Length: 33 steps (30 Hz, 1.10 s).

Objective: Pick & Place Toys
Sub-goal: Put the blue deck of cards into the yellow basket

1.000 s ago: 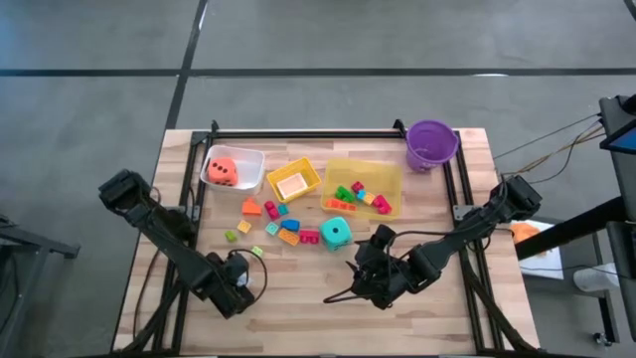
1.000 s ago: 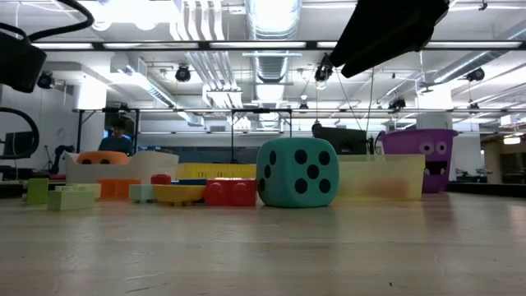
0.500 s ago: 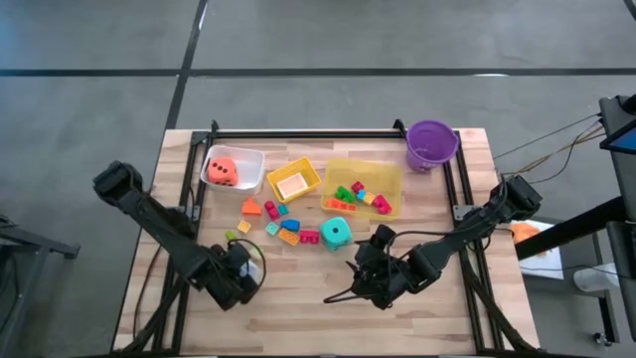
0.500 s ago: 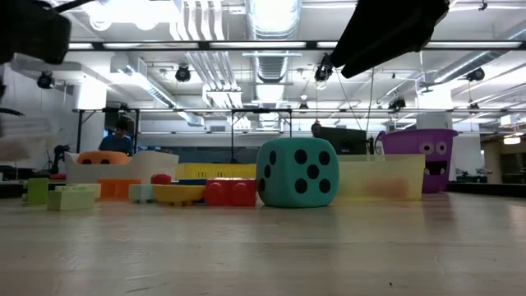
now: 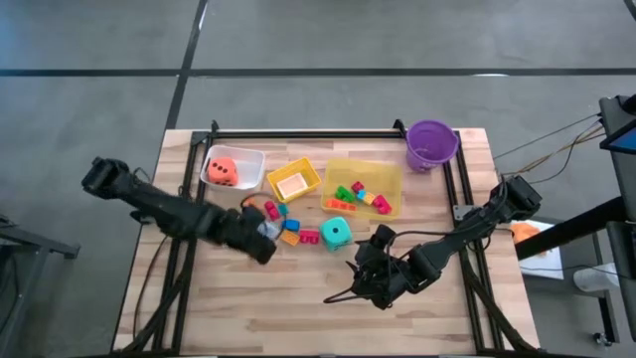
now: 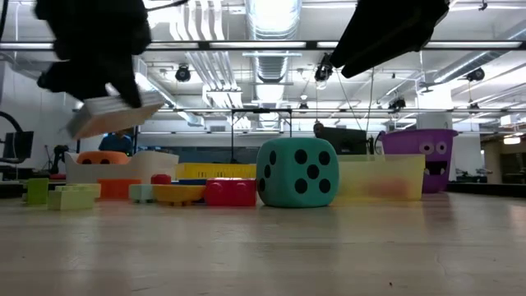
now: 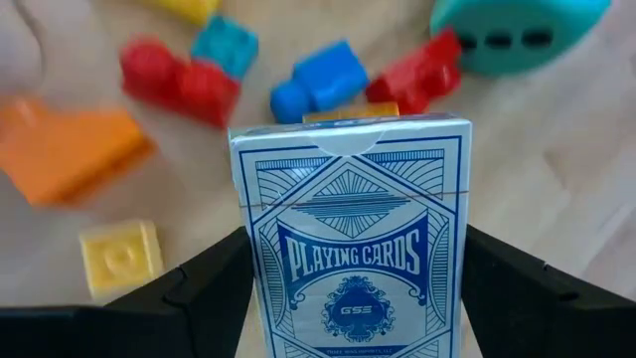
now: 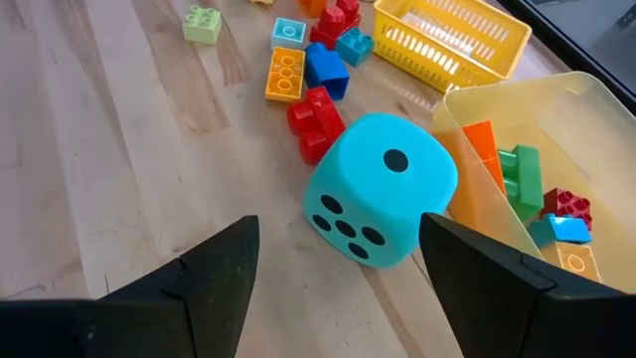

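Two grippers: both over the near table.
Right gripper [image 8: 338, 298]: fingers spread, empty, waiting just short of the teal die [image 8: 380, 189].
Left gripper [image 5: 260, 239]: clamped on the playing-card box [image 7: 355, 254], held clear of the wood, probably for carrying to a bin.
Loose bricks [image 5: 288, 231]: scattered under and beside the box, near the die.
Farther back: yellow basket [image 5: 294, 180], brick-filled yellow bin [image 5: 392, 177], white bin [image 5: 250, 157] holding the orange die [image 5: 224, 170].
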Available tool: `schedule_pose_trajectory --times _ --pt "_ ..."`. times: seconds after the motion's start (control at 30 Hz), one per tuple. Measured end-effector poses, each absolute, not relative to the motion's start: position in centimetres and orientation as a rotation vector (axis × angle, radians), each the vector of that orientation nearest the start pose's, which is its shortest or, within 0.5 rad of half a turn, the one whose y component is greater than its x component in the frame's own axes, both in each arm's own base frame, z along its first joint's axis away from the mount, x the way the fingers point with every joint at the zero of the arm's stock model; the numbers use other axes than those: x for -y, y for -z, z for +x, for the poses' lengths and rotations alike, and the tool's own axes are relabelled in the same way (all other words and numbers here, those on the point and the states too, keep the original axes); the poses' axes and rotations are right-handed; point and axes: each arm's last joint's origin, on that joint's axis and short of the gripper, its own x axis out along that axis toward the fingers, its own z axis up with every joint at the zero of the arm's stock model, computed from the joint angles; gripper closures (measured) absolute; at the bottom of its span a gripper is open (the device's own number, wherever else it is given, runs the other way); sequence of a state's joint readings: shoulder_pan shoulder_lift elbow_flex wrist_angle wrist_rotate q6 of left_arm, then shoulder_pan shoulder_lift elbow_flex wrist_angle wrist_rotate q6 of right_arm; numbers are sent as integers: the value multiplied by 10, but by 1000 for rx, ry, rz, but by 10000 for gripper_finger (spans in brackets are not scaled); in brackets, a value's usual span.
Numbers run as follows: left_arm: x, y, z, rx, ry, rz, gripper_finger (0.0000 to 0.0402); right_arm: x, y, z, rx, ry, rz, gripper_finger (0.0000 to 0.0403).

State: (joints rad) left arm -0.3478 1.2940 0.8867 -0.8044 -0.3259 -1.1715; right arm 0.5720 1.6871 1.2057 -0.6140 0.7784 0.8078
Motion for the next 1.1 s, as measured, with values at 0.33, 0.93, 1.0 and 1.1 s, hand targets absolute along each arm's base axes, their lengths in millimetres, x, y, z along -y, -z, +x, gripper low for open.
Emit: schedule_pose_trajectory --times 0.33,0.93,1.0,1.1 --pt "7 -264 244 -919 -606 -550 113 -163 -221 291 -717 500 52 128" --pt "-86 -280 289 -1042 -592 -496 113 -162 -216 289 -741 492 45 128" --pt "-93 -277 296 -1061 -586 -468 113 -162 -215 289 -743 491 45 128" --pt "-106 -270 303 -1098 -577 -426 113 -162 -215 289 -743 491 45 128"
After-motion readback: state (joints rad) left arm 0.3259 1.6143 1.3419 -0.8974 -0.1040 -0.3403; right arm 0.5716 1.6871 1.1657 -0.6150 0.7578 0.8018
